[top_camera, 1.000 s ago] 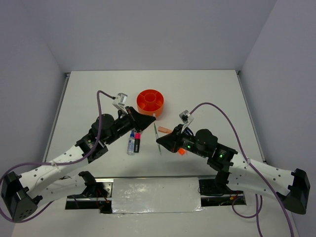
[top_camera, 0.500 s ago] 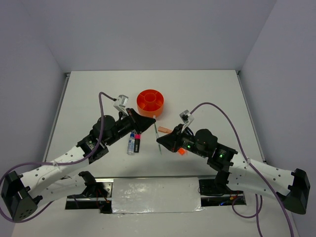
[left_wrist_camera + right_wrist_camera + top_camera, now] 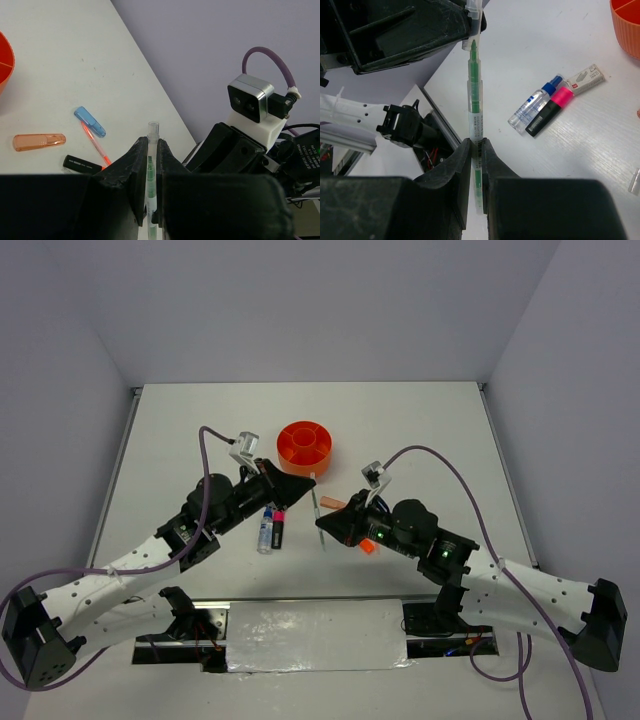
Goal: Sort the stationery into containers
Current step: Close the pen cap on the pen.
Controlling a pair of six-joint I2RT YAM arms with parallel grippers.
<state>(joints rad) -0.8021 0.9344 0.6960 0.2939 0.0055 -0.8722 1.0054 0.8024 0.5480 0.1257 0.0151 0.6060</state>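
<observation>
The thin pen, clear-barrelled with a green refill, is held by both arms at once, just in front of the round orange organiser on the near side. The left gripper is clamped on one end of the pen, and the right gripper is pinched tight around its middle. The pen runs straight from one to the other.

On the white table, under the left arm's tip, a blue-topped clear spray bottle and a pink-black highlighter lie side by side. A small white box sits just past them. On the right arm's side are a peach piece, a light-blue piece, a thin orange pen and an orange-black highlighter. The orange pen's tip touches the light-blue piece.
</observation>
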